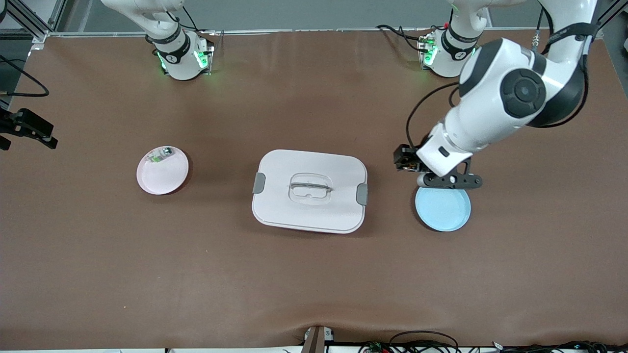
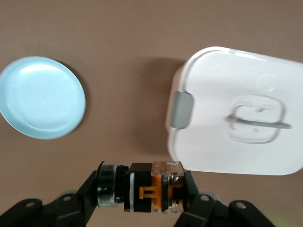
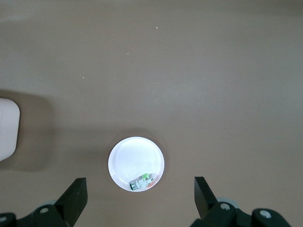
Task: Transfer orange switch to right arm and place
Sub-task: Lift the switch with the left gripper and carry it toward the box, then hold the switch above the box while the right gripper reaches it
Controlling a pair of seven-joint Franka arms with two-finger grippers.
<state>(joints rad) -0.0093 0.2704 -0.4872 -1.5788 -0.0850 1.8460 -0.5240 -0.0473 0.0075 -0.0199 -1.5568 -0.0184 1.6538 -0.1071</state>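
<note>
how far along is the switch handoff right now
Done: the left tool has the orange switch clamped and lifted, up in the air near the blue plate. In hand: carrying it, no handoff yet. The right tool is open, high over the pink plate with the green-and-white part in it. Left: pass the switch to the right arm and place it.

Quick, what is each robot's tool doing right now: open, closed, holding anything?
Left tool: closed on the orange switch, up above the table near the blue plate.
Right tool: open, empty, high over the pink plate.
</note>
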